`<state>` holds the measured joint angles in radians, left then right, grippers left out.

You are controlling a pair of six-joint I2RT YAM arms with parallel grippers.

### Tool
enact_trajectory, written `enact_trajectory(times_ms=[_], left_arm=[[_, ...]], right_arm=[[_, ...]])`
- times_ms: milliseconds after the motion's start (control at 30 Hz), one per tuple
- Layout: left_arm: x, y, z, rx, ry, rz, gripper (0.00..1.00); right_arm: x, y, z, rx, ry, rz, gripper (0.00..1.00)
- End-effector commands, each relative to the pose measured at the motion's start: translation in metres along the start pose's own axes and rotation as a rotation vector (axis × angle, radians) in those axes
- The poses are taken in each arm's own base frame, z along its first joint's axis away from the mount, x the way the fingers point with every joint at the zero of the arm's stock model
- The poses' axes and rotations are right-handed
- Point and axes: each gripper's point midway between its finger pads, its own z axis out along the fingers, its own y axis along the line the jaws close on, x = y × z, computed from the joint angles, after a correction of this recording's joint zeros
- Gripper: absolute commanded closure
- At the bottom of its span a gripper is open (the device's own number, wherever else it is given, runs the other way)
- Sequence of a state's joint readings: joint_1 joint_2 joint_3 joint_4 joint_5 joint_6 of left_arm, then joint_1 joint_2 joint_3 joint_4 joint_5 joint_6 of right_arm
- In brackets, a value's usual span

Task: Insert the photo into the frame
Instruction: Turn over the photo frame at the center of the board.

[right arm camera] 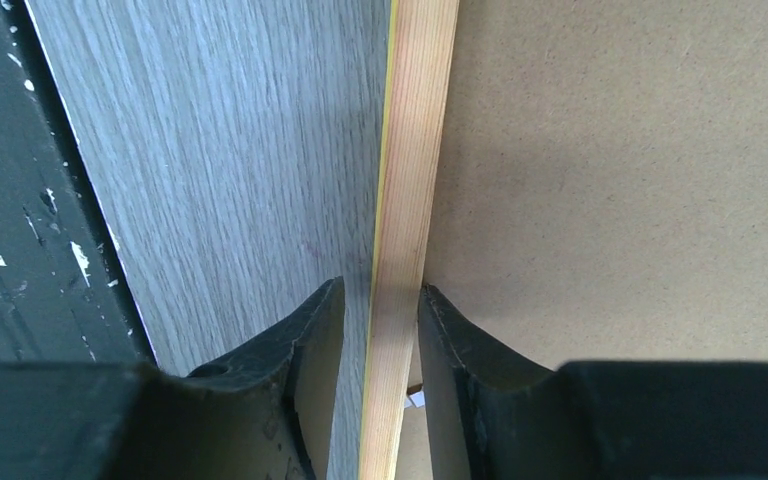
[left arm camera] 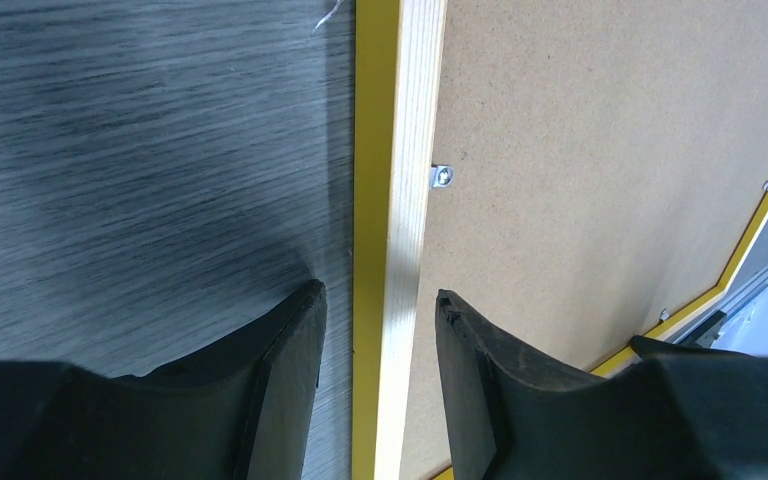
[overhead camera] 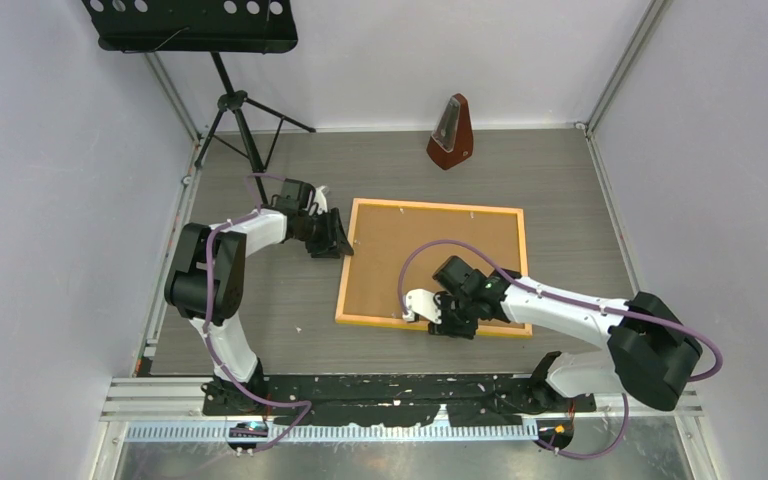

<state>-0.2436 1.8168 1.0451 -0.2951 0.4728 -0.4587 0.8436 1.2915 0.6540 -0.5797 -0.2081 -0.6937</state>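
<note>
Left wrist shows left claw (left arm camera: 378, 296) spread astride the frame (left arm camera: 406, 150), right wrist shows right claw (right arm camera: 381, 290) around its near rail, pinch unclear.

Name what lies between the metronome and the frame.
Only bare grey table separates the metronome from the frame, as the top view shows.

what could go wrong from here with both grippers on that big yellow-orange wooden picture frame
1. Each gripper straddles only a thin rail of the yellow-orange wooden picture frame: the left gripper on its left rail, gaps either side, the right gripper on the near rail. Lifted so, it might slip or twist.
2. The brown fibreboard backing sheet lies inside, by small metal tabs; if the frame tilts, it may drop out.
</note>
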Motion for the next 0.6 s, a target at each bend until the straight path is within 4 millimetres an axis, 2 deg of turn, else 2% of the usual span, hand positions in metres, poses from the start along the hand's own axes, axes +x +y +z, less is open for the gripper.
enact_trajectory(times_ms=[0, 100, 200, 333, 400, 567], left_arm=[[0.002, 0.012, -0.004, -0.05, 0.013, 0.013, 0.52], [0.001, 0.011, -0.005, -0.048, 0.015, 0.013, 0.52], [0.0, 0.011, -0.006, -0.047, 0.011, 0.016, 0.52], [-0.004, 0.011, -0.009, -0.048, 0.0, 0.028, 0.52], [-0.006, 0.009, -0.012, -0.044, -0.005, 0.041, 0.52], [-0.015, -0.003, -0.023, -0.011, -0.021, 0.121, 0.52]], right_arm=[[0.004, -0.003, 0.008, 0.008, 0.026, 0.007, 0.63], [0.002, -0.001, 0.006, 0.002, 0.022, 0.009, 0.7], [-0.001, -0.001, 0.003, 0.003, 0.007, 0.013, 0.81], [-0.003, -0.001, 0.0, 0.008, -0.003, 0.017, 0.9], [-0.005, -0.002, -0.001, 0.011, -0.008, 0.016, 0.93], [-0.012, -0.008, -0.012, 0.05, -0.032, 0.008, 0.94]])
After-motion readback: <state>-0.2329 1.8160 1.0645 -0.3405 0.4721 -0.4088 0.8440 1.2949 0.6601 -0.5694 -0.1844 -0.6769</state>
